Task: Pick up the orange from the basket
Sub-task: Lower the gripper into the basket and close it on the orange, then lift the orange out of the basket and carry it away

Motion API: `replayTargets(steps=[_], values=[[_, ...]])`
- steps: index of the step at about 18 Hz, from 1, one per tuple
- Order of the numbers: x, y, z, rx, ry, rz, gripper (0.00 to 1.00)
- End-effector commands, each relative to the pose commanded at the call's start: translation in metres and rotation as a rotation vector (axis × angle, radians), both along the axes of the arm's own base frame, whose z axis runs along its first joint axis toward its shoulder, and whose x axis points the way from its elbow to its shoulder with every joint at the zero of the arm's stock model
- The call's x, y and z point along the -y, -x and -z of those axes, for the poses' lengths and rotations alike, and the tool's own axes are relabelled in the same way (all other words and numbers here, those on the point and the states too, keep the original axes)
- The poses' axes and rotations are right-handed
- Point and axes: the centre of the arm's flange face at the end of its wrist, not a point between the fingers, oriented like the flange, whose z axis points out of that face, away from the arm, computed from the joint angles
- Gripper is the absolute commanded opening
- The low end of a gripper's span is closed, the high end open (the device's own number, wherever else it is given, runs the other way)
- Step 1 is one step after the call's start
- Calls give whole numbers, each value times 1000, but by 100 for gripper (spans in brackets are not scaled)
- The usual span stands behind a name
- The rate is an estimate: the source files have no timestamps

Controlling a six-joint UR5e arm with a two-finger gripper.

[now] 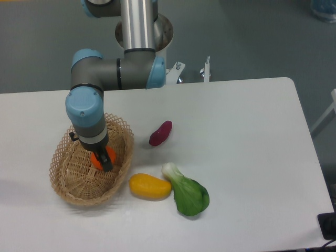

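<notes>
On the white table [252,131], at nine o'clock, I log the basket [71,184] holding the orange [110,156]. Gripper [103,160] directly over the orange; its jaws are open. At five o'clock of the basket: yellow fruit [149,186], bok choy [188,193]. Purple vegetable [160,133] at centre.

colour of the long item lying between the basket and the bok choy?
Yellow-orange, plain and smooth: the mango-like fruit, clear in the fixed camera view.

White counter [252,136] carries 3 items: purple vegetable [160,133], yellow fruit [150,186] touching green leafy vegetable [188,192].
</notes>
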Motion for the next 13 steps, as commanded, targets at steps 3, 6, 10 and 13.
replayTargets(steps=[3, 6, 10, 13], values=[[-6, -3, 11, -12, -11, 8, 100], [-7, -4, 20, -9, 0, 7, 93], [-5, -3, 17, -14, -1, -25, 58], [-5, -3, 7, -22, -10, -53, 38]])
